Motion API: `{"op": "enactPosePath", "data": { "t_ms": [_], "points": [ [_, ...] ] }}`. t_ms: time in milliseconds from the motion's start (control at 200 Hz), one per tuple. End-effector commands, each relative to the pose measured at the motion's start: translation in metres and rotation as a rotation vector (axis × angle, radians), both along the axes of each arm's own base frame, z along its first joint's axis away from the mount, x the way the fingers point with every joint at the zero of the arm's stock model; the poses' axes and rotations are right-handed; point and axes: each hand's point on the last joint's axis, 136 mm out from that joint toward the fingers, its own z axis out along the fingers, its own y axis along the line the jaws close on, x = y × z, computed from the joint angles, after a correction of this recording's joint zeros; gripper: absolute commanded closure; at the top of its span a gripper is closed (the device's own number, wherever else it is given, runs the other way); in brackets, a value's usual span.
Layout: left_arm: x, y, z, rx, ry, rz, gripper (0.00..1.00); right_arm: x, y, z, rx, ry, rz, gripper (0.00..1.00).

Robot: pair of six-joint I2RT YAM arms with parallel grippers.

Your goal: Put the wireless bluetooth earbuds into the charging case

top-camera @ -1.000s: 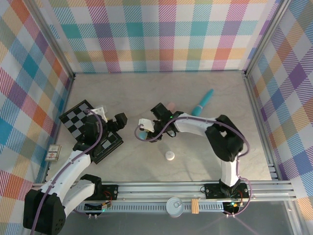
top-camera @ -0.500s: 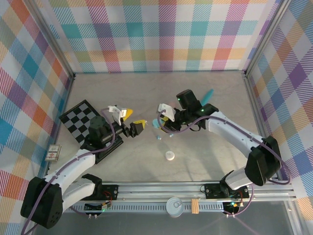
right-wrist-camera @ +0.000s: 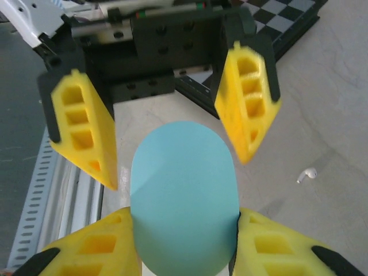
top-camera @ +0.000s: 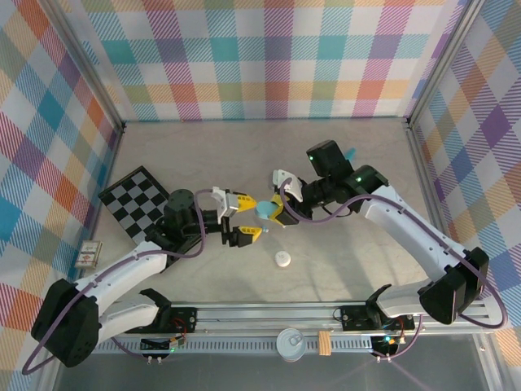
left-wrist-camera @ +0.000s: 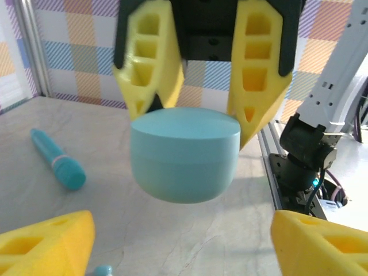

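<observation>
Right pincer clamped on case, left pincer apart; left wrist: teal stick; right wrist: earbud

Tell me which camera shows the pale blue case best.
Left wrist: the pale blue case appears whole, side-on, its lid seam visible, pinched by the right claw. Right wrist shows its oval face, bottom cut off; top external, a tiny speck.

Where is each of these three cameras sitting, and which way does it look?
Top: overhead, looking down on the table; left arm and right arm show.
Left wrist: faces the right tool gripping a blue case; own yellow fingers below.
Right wrist: faces the left tool; own fingers hold the case.
Shared: the case.
</observation>
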Motion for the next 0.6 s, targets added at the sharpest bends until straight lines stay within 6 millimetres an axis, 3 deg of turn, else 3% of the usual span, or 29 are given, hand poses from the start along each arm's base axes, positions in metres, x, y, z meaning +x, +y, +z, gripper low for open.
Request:
{"op": "enactPosePath", "data": {
  "t_ms": [0,215,595],
  "points": [
    [-0.007,-0.007,0.021,-0.048,-0.071,-0.042,0.26,-0.018,0.002,0.019,0.049,-0.002,0.072,0.74],
    [-0.01,-0.011,0.039,-0.129,-0.052,-0.074,0.33,-0.018,0.006,0.027,0.088,-0.031,0.084,0.74],
    [-0.015,-0.012,0.043,-0.132,-0.051,-0.095,0.4,-0.02,0.004,0.024,0.077,-0.019,0.085,0.74]
  ]
}}
